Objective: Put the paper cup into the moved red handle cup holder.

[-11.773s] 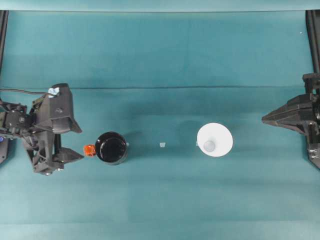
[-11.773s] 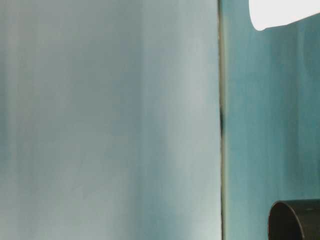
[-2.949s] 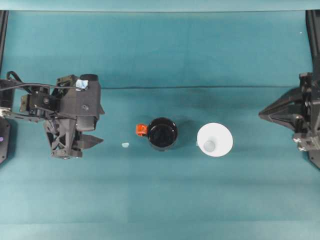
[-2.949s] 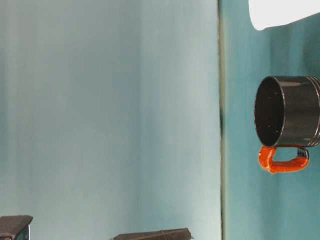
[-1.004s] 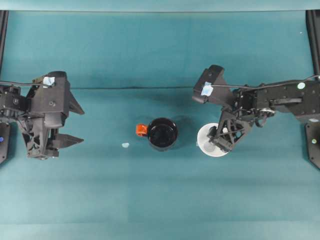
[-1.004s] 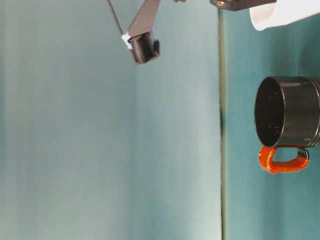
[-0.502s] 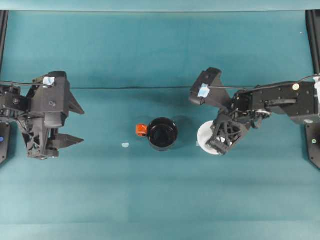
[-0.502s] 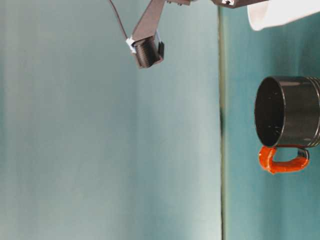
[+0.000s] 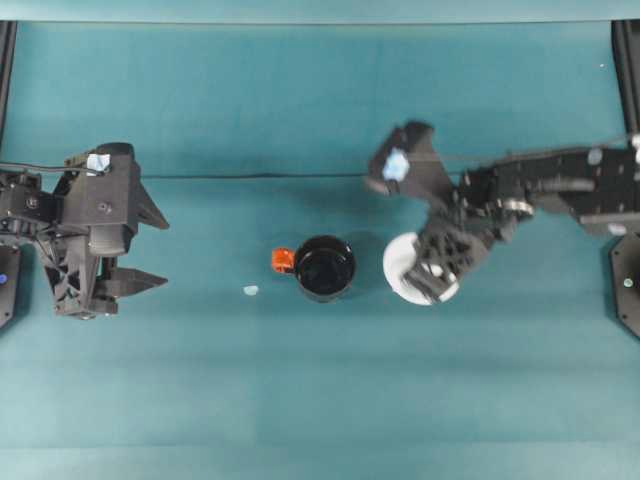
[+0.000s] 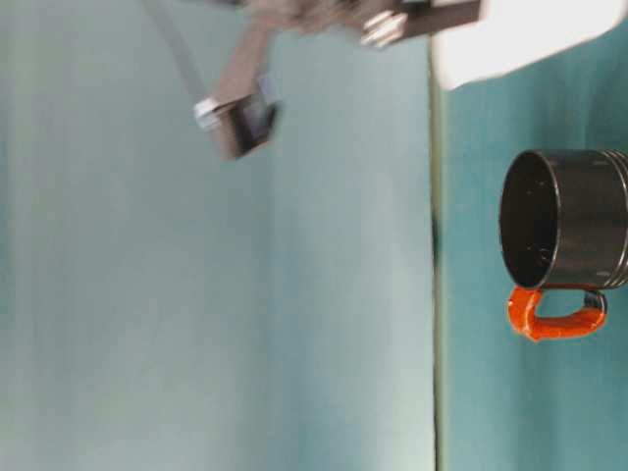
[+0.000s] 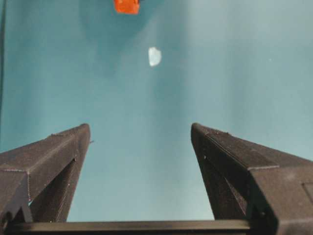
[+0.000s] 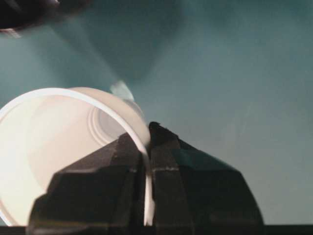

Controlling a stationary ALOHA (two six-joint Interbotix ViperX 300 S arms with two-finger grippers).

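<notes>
Overhead: the right gripper (image 9: 432, 272) sits over the paper cup (image 9: 400, 268), whose white rim shows just to the right of the red handle cup holder (image 9: 325, 268) at mid-table. The holder's orange tab points toward the left gripper (image 9: 150, 248), which is parked well apart at the table's left edge. A small pale scrap (image 9: 250, 290) lies on the teal table (image 9: 320, 400) between that gripper and the holder.

Table level: the glossy black holder (image 10: 567, 218) stands on the table with its red handle (image 10: 554, 316) on the side away from the cup; a blurred white edge of the cup (image 10: 520, 39) is close by, apparently clear of the surface, with blurred arm parts near it.

Left wrist: the left gripper (image 11: 139, 134) is spread wide with nothing between its jaws; the scrap (image 11: 154, 56) and the red handle (image 11: 126, 6) lie ahead on bare cloth.

Right wrist: the right gripper (image 12: 148, 156) is pinched tight on the cup's wall (image 12: 63, 142), one finger inside the rim and one outside.

The cup appears grasped and the carry is just starting. Next, it must travel the short way over the holder's mouth, centre above it and descend base-first before the pinch opens; an off-centre drop could catch the rim or nudge the holder.
</notes>
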